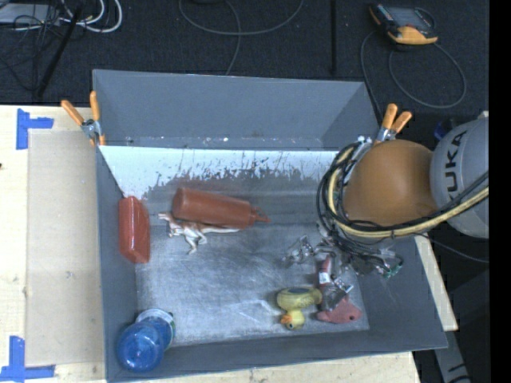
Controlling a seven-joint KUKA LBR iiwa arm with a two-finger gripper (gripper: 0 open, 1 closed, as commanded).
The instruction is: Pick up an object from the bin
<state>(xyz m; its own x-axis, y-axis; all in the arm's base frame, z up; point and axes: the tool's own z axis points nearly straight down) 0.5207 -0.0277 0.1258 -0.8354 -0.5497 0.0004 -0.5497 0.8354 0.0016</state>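
Dark carpet (263,46) strewn with cable loops lies behind the grey metal bin (231,110), and from my station I see the arm reaching in from the right, its rounded orange wrist cover (387,182) hanging low over the bin's right side. The jaws sit beneath that cover among cables and metal fittings, and I cannot tell whether they are apart or together; nothing shows between them. Nearest them, just toward the front wall, lie an olive-yellow oblong piece (297,298), its long axis running left to right across the view, a small yellow knob-like bit (292,319) touching its front edge, and a pink lump (343,314) just beside it on the right. I judge the oblong and the pink lump the likeliest picks, with a short drop forward and down called for. Well apart on the left are a brown-red plastic bottle (214,208) lying on its side, a white toy dinosaur (188,230), a red cylinder (134,228) and a blue see-through cup.
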